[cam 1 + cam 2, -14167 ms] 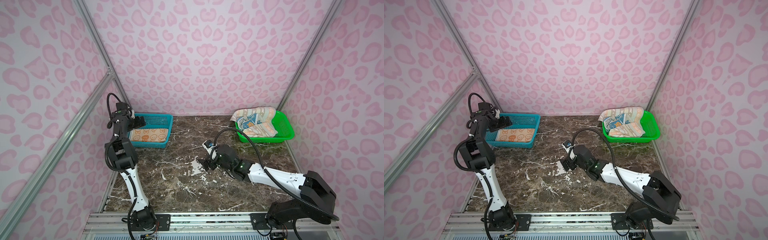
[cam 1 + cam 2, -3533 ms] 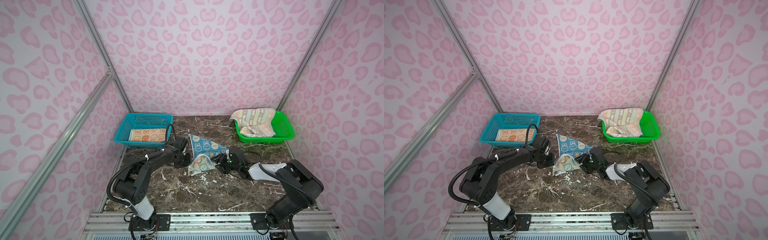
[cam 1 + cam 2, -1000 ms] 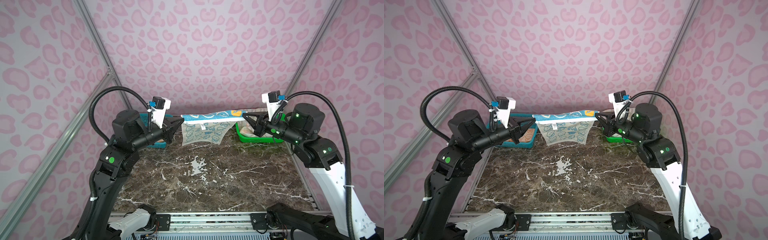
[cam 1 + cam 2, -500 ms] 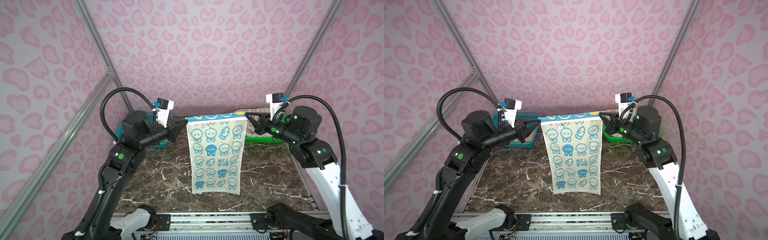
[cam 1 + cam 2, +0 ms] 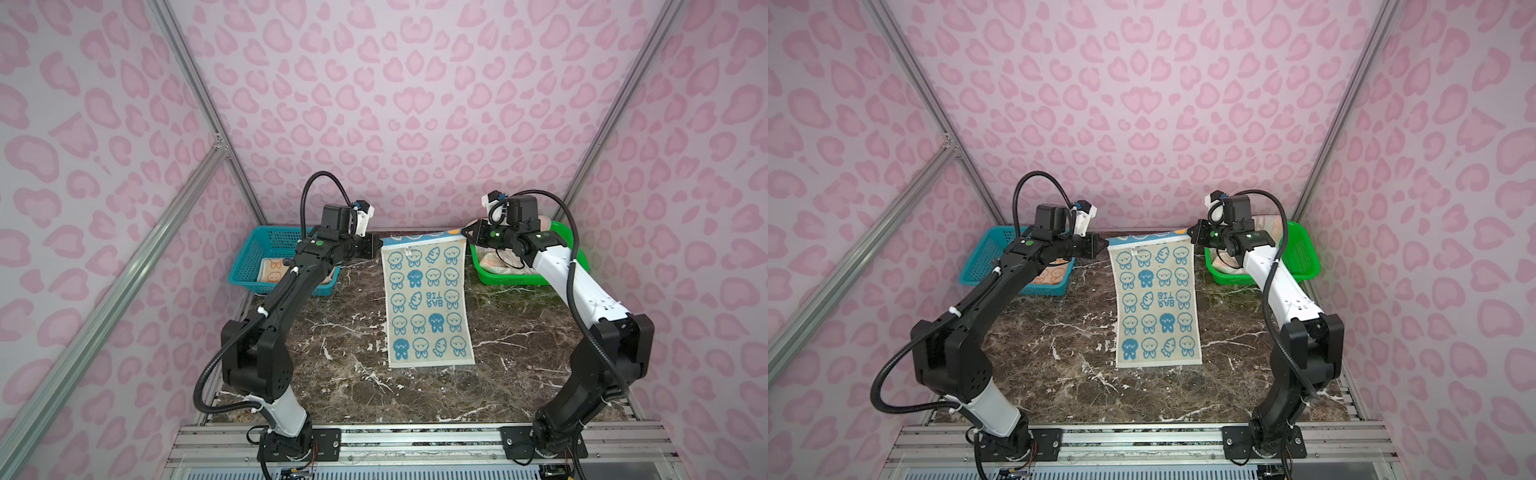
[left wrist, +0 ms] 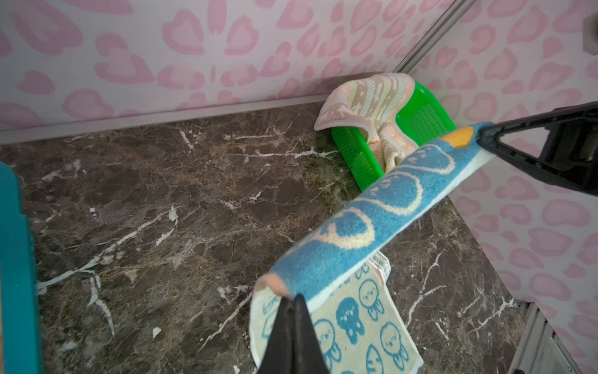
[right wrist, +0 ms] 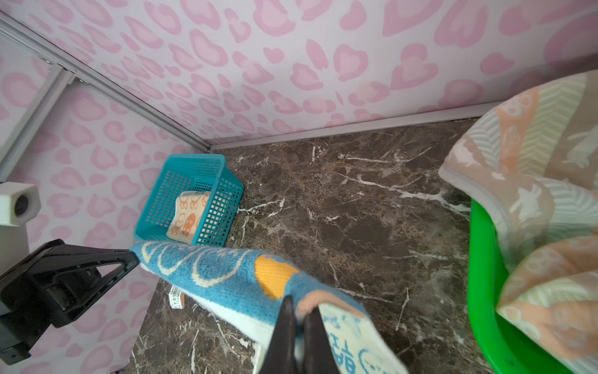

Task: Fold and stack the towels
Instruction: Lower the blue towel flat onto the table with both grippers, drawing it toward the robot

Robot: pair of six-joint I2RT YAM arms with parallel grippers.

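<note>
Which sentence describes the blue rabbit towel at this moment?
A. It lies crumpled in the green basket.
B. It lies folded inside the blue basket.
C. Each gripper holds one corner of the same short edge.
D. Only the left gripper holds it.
C: in a top view the left gripper and the right gripper are each shut on one far corner of the blue rabbit towel, with that edge stretched between them.

The dark brown, white-veined marble worktop (image 5: 332, 332) carried a blue perforated basket (image 5: 247, 266) at its back left corner and a green perforated basket (image 5: 498, 277) at its back right. Between them a blue rabbit-print towel (image 5: 428, 307) lay lengthwise, far edge raised.
</note>
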